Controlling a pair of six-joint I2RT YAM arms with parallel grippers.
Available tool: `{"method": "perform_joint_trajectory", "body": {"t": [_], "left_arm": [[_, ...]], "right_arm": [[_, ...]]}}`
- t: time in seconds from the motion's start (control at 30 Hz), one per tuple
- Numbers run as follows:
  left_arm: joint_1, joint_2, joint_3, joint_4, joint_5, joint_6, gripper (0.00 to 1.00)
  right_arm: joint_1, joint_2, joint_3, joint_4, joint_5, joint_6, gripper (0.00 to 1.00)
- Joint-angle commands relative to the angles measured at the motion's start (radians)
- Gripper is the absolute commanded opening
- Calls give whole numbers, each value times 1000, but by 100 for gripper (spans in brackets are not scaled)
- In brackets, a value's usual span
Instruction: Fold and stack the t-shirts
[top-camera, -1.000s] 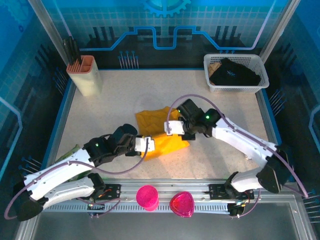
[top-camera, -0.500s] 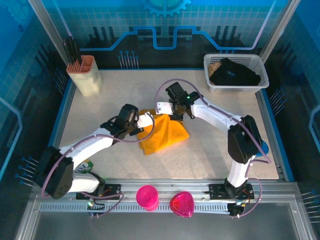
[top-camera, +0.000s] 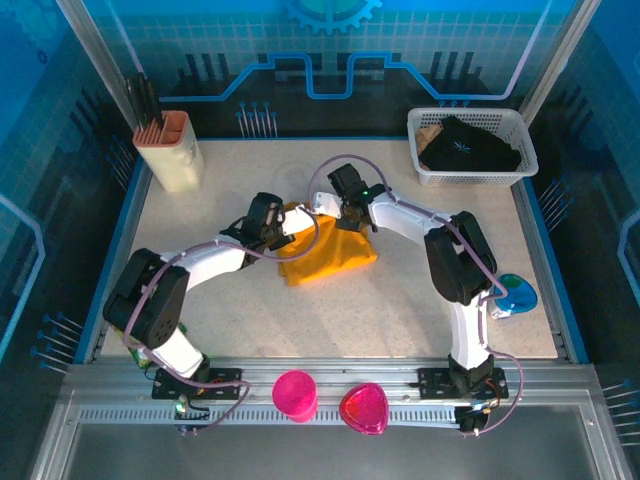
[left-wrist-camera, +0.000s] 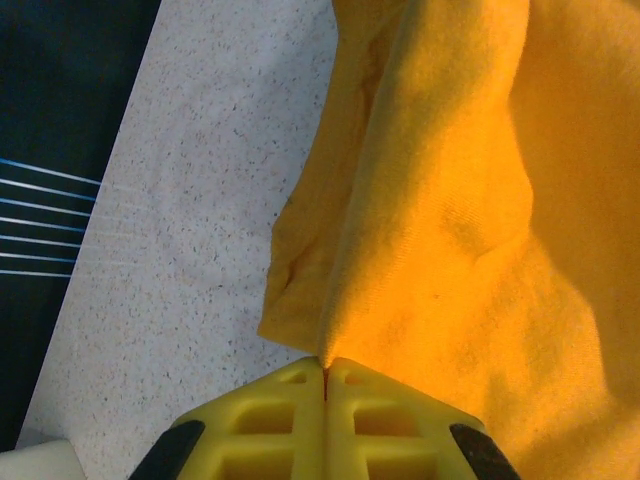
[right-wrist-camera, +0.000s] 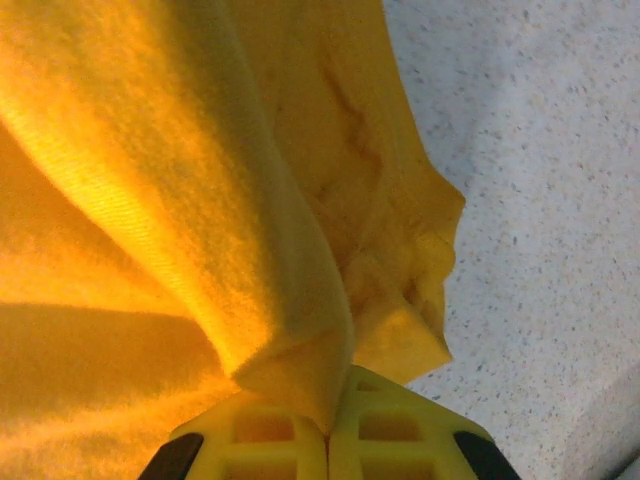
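Clamps a raised fold of the orange-yellow t-shirt (left-wrist-camera: 460, 200) in the closed left gripper (left-wrist-camera: 327, 375) at bottom centre, fabric creased and spreading up and right, speckled pale desk (left-wrist-camera: 200, 200) at left, dark strip with thin blue lines beyond.

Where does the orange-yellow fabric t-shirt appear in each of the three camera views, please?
Top external: orange-yellow fabric t-shirt at table centre, between the arms.
Left wrist: t-shirt across centre and right, edge pinched in the shut left claw at bottom.
Right wrist: t-shirt across left and centre, fold pinched in the shut right claw at bottom.
Shared landmark: speckled pale tabletop, beside the shirt in every view.
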Motion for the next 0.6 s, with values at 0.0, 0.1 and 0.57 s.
{"method": "perform_joint_trajectory", "body": {"t": [0.0,0.1,0.57], "left_arm": [[18,72,39,139,-45,-21,7],[18,129,42,270,-114,-31,34],[19,14,-46,494,-232,-162,94]], "right_arm": [[-18,56,43,111,72,89,21],[-32,88,52,188,164,202,43],[-127,102,143,98,264,729,59]]}}
